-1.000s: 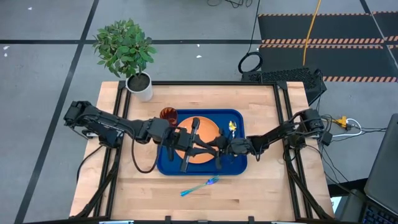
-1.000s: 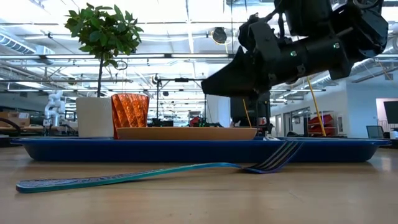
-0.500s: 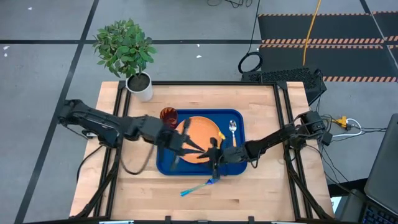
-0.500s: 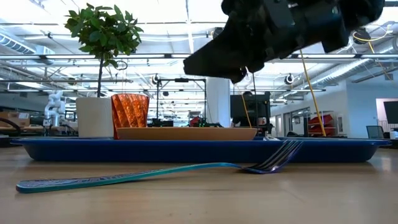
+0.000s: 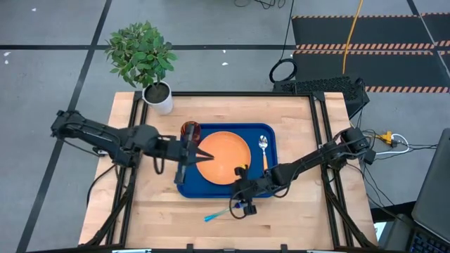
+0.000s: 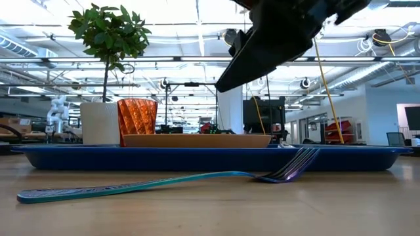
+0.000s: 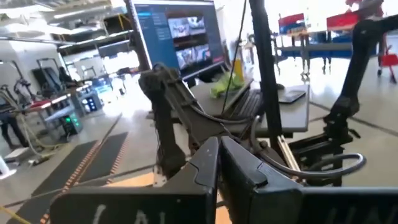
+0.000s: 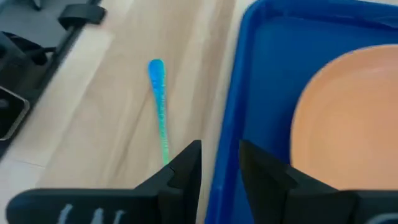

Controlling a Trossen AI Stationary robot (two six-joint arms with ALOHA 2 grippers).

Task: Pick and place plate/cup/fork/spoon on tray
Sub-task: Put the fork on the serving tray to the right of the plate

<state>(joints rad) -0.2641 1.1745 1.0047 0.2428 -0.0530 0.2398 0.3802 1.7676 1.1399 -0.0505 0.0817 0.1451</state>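
Note:
The dark blue tray (image 5: 193, 188) holds the orange plate (image 5: 223, 156), with the red-brown cup (image 5: 190, 128) at its far left corner and the orange-handled spoon (image 5: 264, 147) on its right side. The blue-handled fork (image 5: 221, 212) lies on the table before the tray's near rim, and its tines (image 6: 295, 164) lean on that rim. My right gripper (image 5: 242, 204) hovers above the fork's tine end, slightly open and empty. The right wrist view (image 8: 219, 152) shows it near the tine end. My left gripper (image 5: 202, 156) is shut and empty at the tray's left side, pointing toward the table's right.
A white pot with a green plant (image 5: 158, 98) stands at the table's far left corner. Bare wood lies left, right and in front of the tray. The low view shows my right arm (image 6: 275, 39) high above the tray (image 6: 197, 158).
My left gripper has drawn back from over the plate toward the table's left edge. My right gripper has gone from the tray's right part toward the near edge and now hangs over the fork. Plate, cup, spoon and fork have stayed put.

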